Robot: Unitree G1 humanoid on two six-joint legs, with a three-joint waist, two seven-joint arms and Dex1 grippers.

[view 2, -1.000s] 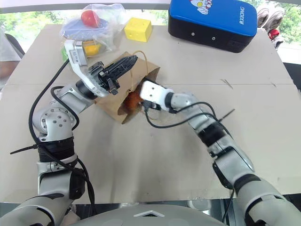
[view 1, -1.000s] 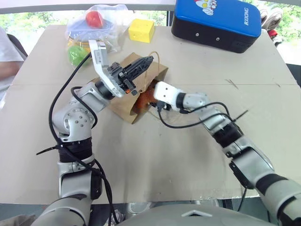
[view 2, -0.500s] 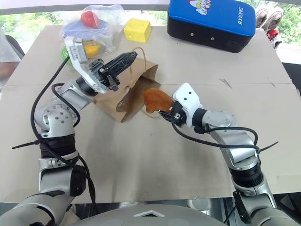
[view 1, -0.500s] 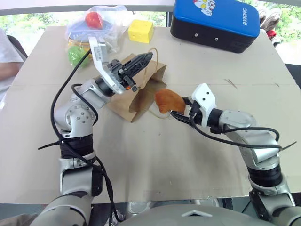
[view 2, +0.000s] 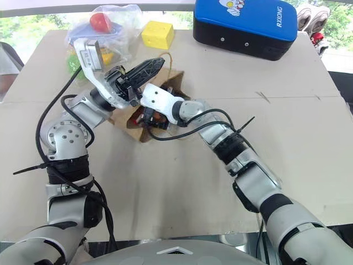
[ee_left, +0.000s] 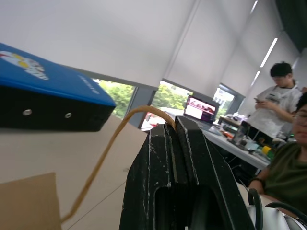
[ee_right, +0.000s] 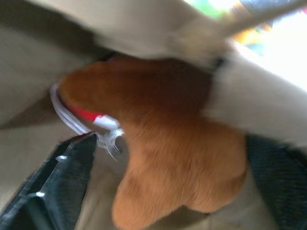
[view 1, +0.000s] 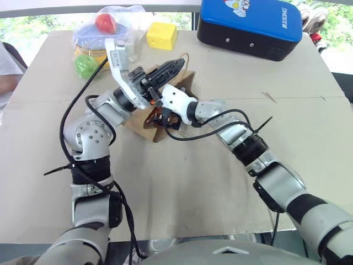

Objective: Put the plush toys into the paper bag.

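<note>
Basically mid-drop here. Left gripper [view 1: 172, 65] up in the upper middle of the frame, fingers [ee_left: 177, 143] clenched on the twisted handle [ee_left: 103, 158] of the paper bag [view 1: 144, 118], pulling that side up, presumably to keep the mouth gaping so stuff can go in. Right gripper [view 1: 161, 117] shoved into that mouth just below, with the brown plush toy [ee_right: 177, 158] sitting between its fingers [ee_right: 53, 187] deep inside the bag; fingers spread wide and looking let go of it, though contact on the far side too blurry to call. Something white with a red bit [ee_right: 91, 117] tucked behind the brown one, possibly the other plush toy, can't say for sure. So probably close to done, just needing the right arm backed out without dragging the toy along. Around it on the tabletop [view 1: 182, 187]: clear plastic bag [view 1: 105, 33] of colourful toys at upper left, yellow cheese block [view 1: 161, 35] next to it, big blue case [view 1: 251, 25] at upper right, all well apart from the action. Main snag risk: loose black cable [view 1: 204, 130] hanging off the right arm near the bag's edge, plus the two arms crowding each other at the opening.
</note>
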